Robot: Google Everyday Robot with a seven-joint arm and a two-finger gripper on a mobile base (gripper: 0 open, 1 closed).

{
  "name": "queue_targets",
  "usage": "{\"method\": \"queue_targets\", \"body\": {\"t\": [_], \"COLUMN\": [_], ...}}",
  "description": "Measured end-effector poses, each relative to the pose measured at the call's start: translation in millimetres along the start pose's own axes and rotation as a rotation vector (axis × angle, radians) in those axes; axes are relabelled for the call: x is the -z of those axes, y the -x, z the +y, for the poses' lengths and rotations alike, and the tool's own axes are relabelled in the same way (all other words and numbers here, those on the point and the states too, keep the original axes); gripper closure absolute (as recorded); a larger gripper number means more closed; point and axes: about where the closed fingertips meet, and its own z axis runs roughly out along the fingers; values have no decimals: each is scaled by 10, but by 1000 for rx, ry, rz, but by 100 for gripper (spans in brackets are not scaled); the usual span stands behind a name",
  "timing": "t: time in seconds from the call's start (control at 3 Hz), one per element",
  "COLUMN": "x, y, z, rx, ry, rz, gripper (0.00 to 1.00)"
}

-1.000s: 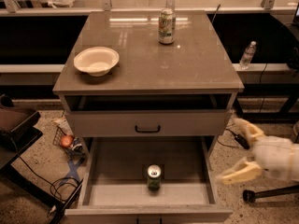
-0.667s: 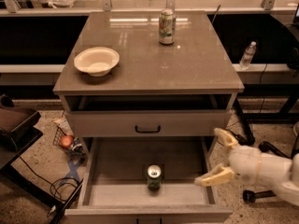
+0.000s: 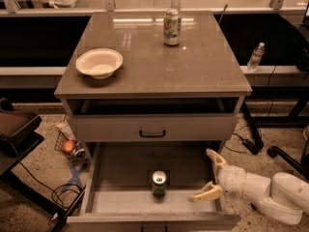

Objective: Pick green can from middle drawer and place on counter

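Single camera, high up and tilted down.

I'm looking from above and in front, fairly close. The worktop fills mid-frame and the open drawer lies nearest me at the bottom. The tool, fingers spread, comes in low right at the drawer's right edge.

arm behind gripper by open drawer runs off-frame.
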Motion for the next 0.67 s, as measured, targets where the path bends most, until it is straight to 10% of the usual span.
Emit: {"method": "queue_targets", "body": {"t": [0.67], "x": [-310], "y": [-148], "z": [-104], "rx": [26], "ry": [18], "rz": [-5], "gripper": [0]}}
